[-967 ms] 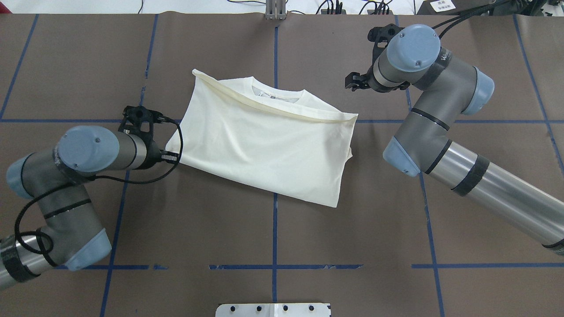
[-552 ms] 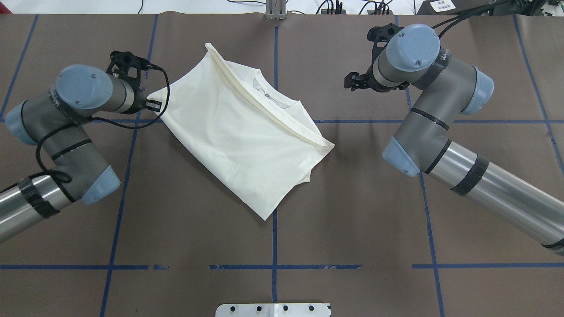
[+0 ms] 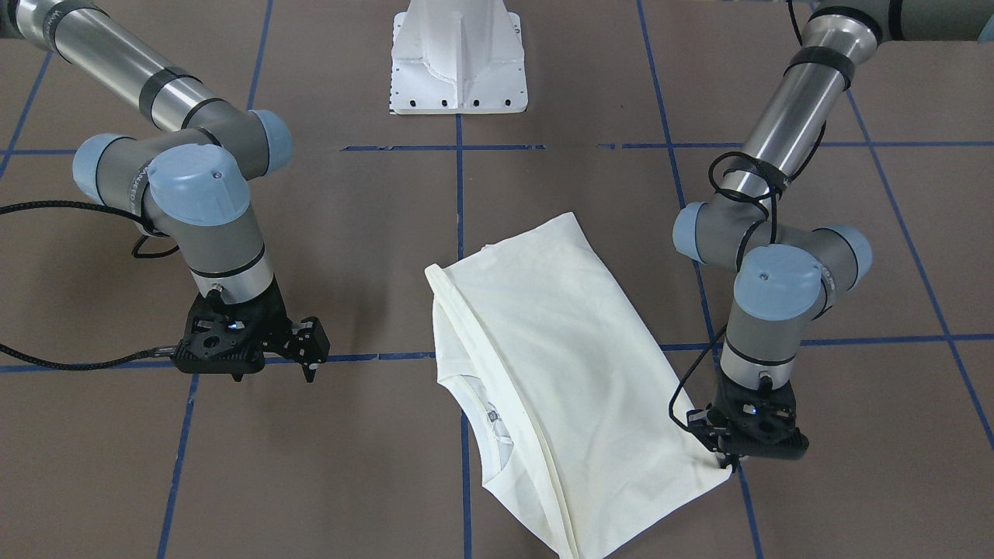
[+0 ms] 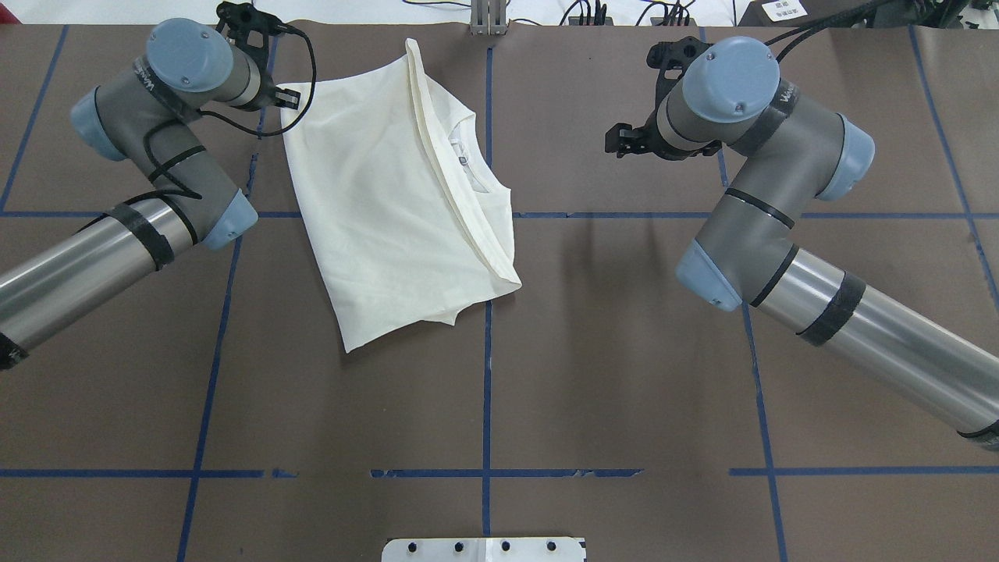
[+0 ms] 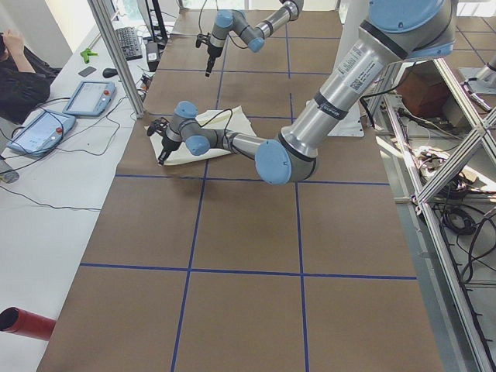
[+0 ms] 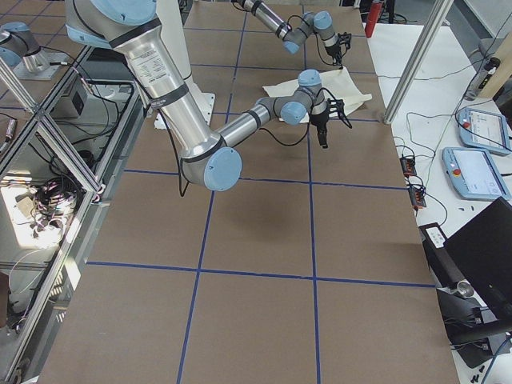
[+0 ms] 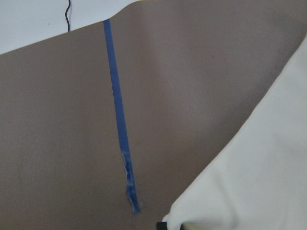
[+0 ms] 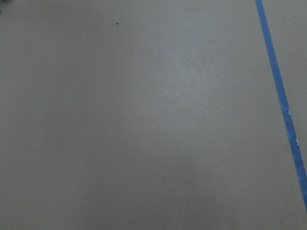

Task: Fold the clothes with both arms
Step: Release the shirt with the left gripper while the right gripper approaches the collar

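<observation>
since a second ago our left arm (image 4: 117,242) has swung out away from the base (image 4: 484,549), dragging the shirt (image 4: 375,218) along and turning it, so the folded edge that ran across now runs nearly straight away from the base. our left gripper (image 4: 287,97) is closed tight on the shirt's far corner (the wrist camera shows cream cloth right at the fingers). the shirt lies folded on the table (image 4: 624,375), plain side up, its collar peeking out beside the fold, well away from the base and mostly to the base's left. our right gripper (image 4: 620,142) hangs over bare table, far from the base on its right and well apart from the shirt, holding nothing; its jaws stand wide open.
</observation>
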You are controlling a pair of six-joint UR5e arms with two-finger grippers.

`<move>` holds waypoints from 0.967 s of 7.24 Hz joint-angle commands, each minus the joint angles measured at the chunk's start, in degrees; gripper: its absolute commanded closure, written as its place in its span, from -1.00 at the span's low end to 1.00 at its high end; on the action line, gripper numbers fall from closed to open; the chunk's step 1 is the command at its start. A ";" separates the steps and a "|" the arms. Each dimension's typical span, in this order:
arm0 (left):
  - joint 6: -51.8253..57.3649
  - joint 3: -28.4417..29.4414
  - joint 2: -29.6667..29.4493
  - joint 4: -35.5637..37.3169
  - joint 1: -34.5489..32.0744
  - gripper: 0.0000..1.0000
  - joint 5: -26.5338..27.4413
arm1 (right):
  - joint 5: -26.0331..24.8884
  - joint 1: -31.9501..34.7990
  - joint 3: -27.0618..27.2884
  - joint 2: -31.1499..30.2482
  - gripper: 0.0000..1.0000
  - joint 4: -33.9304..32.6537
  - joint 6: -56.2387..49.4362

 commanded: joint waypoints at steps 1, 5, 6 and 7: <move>1.01 1.71 1.26 -5.78 -0.92 -0.98 -0.50 | -0.06 -0.42 0.33 0.46 -1.00 -0.03 0.70; 0.83 -9.96 7.24 -7.66 -1.45 -1.00 -7.27 | -2.25 -6.20 -12.20 15.98 -0.72 -0.12 20.25; 0.83 -10.07 7.34 -7.66 -1.45 -1.00 -7.80 | -3.82 -7.79 -15.55 18.63 -0.54 -0.12 23.52; 0.83 -10.07 7.34 -7.66 -1.45 -1.00 -7.80 | -5.58 -9.20 -19.15 20.83 -0.41 -0.12 24.59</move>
